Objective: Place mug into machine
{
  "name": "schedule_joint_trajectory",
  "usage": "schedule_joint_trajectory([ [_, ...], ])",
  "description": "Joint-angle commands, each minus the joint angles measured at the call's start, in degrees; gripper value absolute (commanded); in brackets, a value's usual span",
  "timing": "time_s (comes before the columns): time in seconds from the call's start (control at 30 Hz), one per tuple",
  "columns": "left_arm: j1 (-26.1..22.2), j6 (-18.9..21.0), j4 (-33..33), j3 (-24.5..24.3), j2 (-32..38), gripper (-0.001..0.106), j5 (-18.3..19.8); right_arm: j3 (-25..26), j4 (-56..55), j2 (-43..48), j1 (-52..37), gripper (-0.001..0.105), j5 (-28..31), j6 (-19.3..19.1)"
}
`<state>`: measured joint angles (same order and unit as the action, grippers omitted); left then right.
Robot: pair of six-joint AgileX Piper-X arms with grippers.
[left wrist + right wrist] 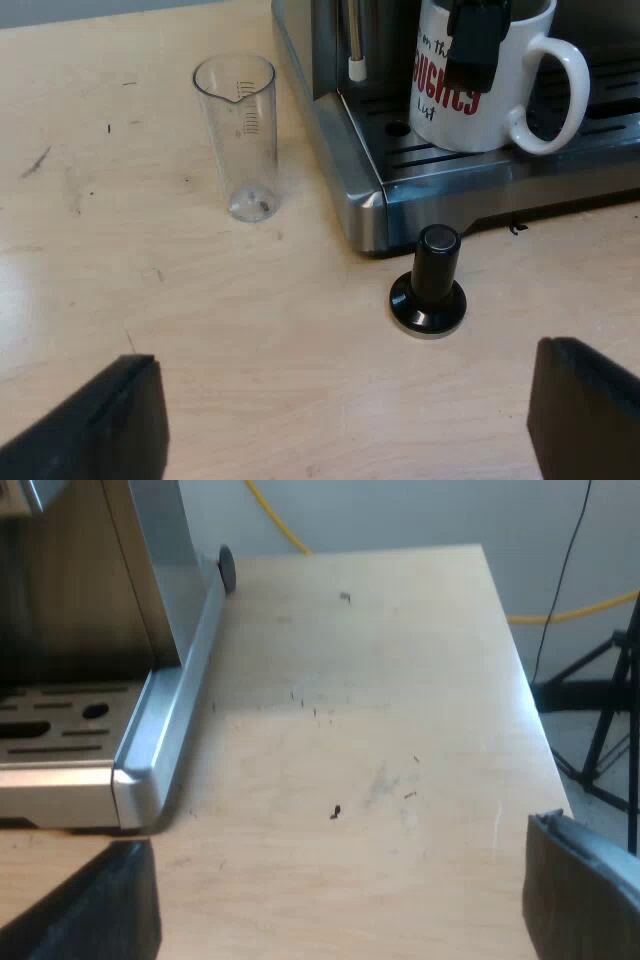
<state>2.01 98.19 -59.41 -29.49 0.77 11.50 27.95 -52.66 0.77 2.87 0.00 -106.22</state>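
Observation:
A white mug (480, 85) with red lettering stands upright on the espresso machine's slotted drip tray (470, 165), its handle turned toward the tray's open end. A dark part (472, 40) hangs in front of the mug's rim and hides some of it. My left gripper (345, 425) is open over bare table, well back from the machine, with nothing between its fingers (100, 425). My right gripper (340, 905) is also open and holds nothing, above the table beside the machine's corner (130, 780).
A clear measuring glass (238, 135) stands on the table near the machine's side. A black-knobbed tamper (428, 295) sits just before the machine's corner. A steam wand (355, 45) hangs beside the mug. Past the table's edge (530, 710) are a stand's legs (600, 710).

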Motion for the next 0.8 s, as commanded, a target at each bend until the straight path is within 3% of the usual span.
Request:
schedule_joint_trajectory([
  [0.03, -0.2, 0.1, 0.8, -0.2, 7.9, 0.077, -0.5, -0.8, -0.6, 2.1, -0.3, 0.090, 0.0, -0.7],
  [0.8, -0.2, 0.1, 0.8, -0.2, 7.9, 0.077, -0.5, -0.9, -0.2, 2.1, -0.3, 0.090, 0.0, -0.3],
])
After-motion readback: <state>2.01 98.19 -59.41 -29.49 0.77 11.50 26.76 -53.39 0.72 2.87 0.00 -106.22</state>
